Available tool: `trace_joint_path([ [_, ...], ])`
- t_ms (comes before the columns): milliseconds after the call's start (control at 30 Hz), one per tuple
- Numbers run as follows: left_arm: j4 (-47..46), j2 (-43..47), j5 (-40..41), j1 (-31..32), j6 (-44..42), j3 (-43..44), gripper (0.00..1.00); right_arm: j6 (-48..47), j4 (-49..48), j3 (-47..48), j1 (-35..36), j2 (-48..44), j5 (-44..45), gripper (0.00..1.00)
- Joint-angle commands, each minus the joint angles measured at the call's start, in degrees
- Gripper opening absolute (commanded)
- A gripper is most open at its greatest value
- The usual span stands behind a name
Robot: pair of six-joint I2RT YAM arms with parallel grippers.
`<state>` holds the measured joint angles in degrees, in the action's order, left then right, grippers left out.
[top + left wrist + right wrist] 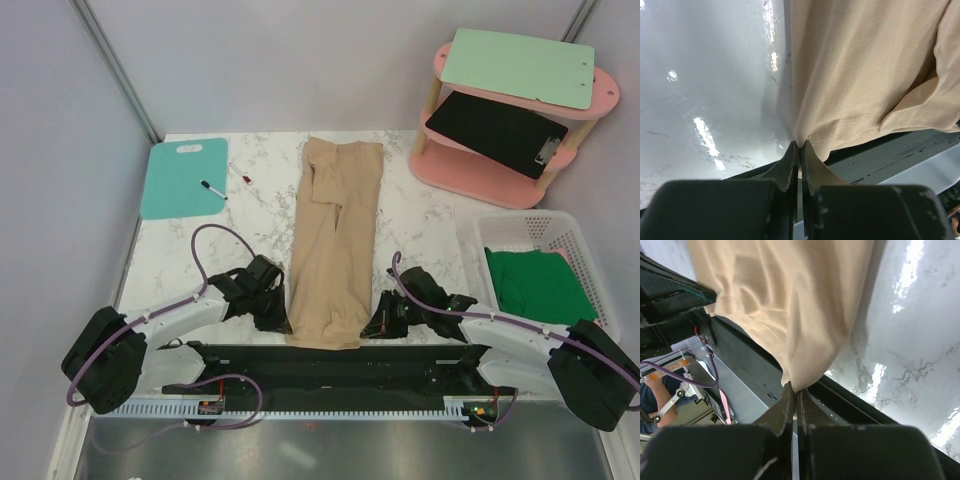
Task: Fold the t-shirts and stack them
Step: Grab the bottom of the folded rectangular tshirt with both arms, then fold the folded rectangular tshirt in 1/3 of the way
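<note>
- The tan shirt (335, 240) lies down the middle of the tabletop (250, 220) as a long narrow strip. Its sides are already turned in, and a sleeve shows as a flap near the far end.
- The lengthwise folds look done, so I judge the first stage of folding this shirt to be complete.
- Its near hem reaches the tabletop's near edge, just in front of the arm bases.
- The left claw (799, 146) is clenched on the hem's near-left corner, with the cloth pinched between its fingertips.
- The right claw (794, 389) is clenched on the near-right corner in the same way.
- With both near corners held, the step in hand seems to be the crosswise fold, carrying the hem toward the collar end. The strip is at full length, so that fold is not yet made.
- One or two crosswise folds are probably left before this shirt is a compact packet.
- A green shirt (535, 285) lies flat and neatly folded in the basket (575, 232) at the right.
- The green shirt lies on top of a pink item in the basket, so stacking has begun.
- Overall the task looks well under way: one shirt is partly folded and at least one more is already folded.
</note>
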<state>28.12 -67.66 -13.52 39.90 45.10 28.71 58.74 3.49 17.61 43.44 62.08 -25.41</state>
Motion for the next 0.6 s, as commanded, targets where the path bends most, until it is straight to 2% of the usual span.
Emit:
trace_joint_path([
  [0,-1.1,1.8,-1.6,0.2,-1.5,3.5,0.02,-0.7,-2.0,1.3,0.2,-4.0,2.6,0.0],
  [133,-0.3,3.0,0.9,0.1,-0.7,7.4,0.02,-3.7,1.0,4.5,0.2,-6.4,6.2,0.0],
  [267,1.2,0.5,3.8,-0.1,-1.6,15.0,0.02,-7.5,2.9,10.2,0.1,-5.8,11.4,0.0],
  [567,5.5,-9.6,5.7,-3.3,-7.4,32.4,0.02,-15.9,5.4,25.1,-3.9,5.0,22.1,0.0],
])
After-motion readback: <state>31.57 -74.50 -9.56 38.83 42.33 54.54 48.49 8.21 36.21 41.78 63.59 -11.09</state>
